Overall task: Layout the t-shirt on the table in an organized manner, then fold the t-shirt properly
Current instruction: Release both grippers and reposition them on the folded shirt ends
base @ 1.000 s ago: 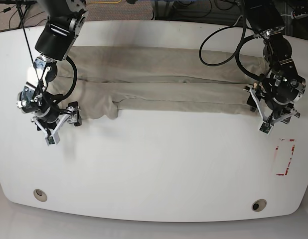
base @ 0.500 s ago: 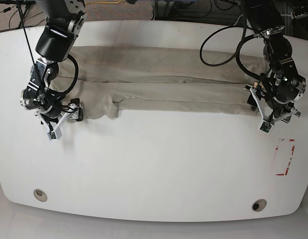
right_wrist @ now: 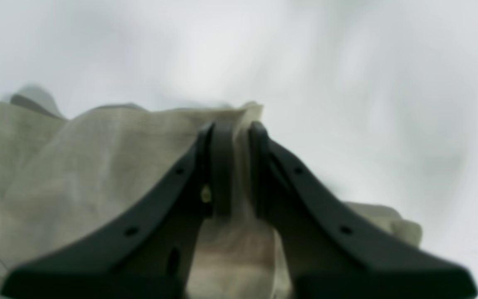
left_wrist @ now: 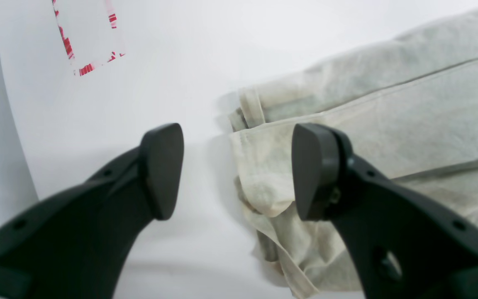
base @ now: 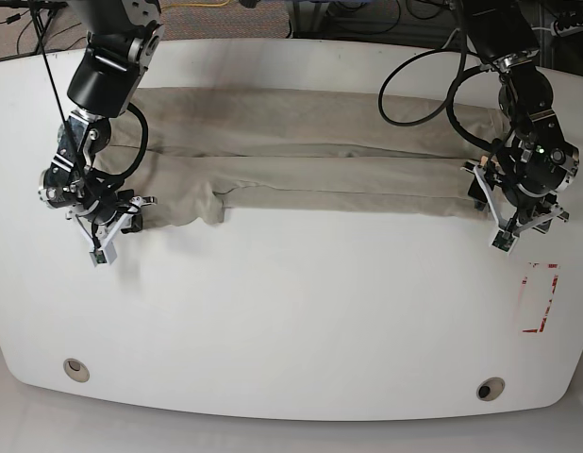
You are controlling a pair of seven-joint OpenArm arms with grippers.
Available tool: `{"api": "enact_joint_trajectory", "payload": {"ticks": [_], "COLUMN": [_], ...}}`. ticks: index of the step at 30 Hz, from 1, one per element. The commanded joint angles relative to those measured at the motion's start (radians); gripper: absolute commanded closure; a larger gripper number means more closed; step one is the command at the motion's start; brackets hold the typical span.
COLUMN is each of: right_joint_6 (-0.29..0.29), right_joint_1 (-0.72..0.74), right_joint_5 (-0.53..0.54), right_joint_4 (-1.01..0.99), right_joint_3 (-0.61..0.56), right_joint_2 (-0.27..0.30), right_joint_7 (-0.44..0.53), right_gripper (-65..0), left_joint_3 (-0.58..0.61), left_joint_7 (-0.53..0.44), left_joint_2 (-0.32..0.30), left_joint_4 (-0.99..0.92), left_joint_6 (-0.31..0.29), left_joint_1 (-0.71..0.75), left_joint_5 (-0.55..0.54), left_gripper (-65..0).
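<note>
My right fingers (right_wrist: 230,166) pinch one end of the shirt (base: 310,160), which lies folded in a long band across the far half of the surface (base: 291,311); my left fingers (left_wrist: 239,170) stand open, straddling its other end's corner.

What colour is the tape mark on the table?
Red tape mark on the white table, clearest in the left wrist view.
</note>
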Motion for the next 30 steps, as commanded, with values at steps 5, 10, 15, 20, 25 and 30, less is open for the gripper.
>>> {"api": "enact_joint_trajectory", "payload": {"ticks": [5,10,15,20,25,30], "right_joint_6": [0.002,0.002,0.002,0.002,0.002,0.002], "right_joint_1": [0.028,0.028,0.026,0.026,0.025,0.008], "right_joint_5": [0.015,0.015,0.015,0.015,0.015,0.018], "right_joint_4": [0.017,0.02,0.02,0.021,0.032,0.126], "right_joint_3": [0.0,0.0,0.0,0.0,0.0,0.0], "right_joint_2": [0.014,0.014,0.014,0.014,0.014,0.014], "right_joint_7": [0.025,0.025,0.025,0.025,0.022,-0.021], "right_gripper": [-1.4,-1.0,-0.8,-0.3,0.0,0.0], "left_joint_3": [-0.003,-0.003,-0.003,-0.003,-0.003,-0.003], "left_joint_7": [-0.013,-0.013,-0.013,-0.013,-0.013,-0.013], "left_joint_2": [-0.012,-0.012,-0.012,-0.012,-0.012,-0.012], "left_joint_4": [0.018,0.018,0.018,0.018,0.018,0.018], "left_joint_6": [0.002,0.002,0.002,0.002,0.002,0.002], "left_joint_1": [-0.015,-0.015,-0.015,-0.014,-0.012,-0.012], "left_joint_5": [-0.002,-0.002,-0.002,-0.002,-0.002,-0.002], "left_gripper": [-38.6,-38.6,-38.6,-38.6,-38.6,-38.6]}}
